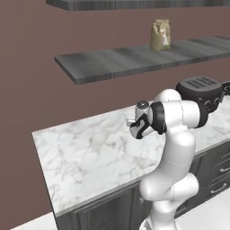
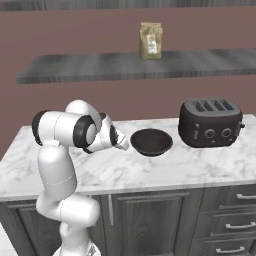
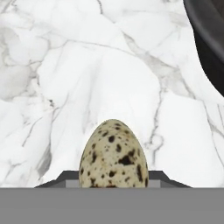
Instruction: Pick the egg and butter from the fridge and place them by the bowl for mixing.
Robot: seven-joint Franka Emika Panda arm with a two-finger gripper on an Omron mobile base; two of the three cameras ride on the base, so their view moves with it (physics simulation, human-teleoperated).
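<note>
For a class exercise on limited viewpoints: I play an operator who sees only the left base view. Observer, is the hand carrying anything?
Observer: Yes. In the hand view a speckled egg sits between the fingertips of the hand, shut on it.
Operator: My view has the toaster at the right edge. Is the bowl on the counter?
Observer: Yes. In the right base view the dark bowl stands on the marble counter, left of the toaster.
Operator: How does the hand sit relative to the bowl?
Observer: In the right base view it points toward the bowl from the bowl's left, above bare marble.
</note>
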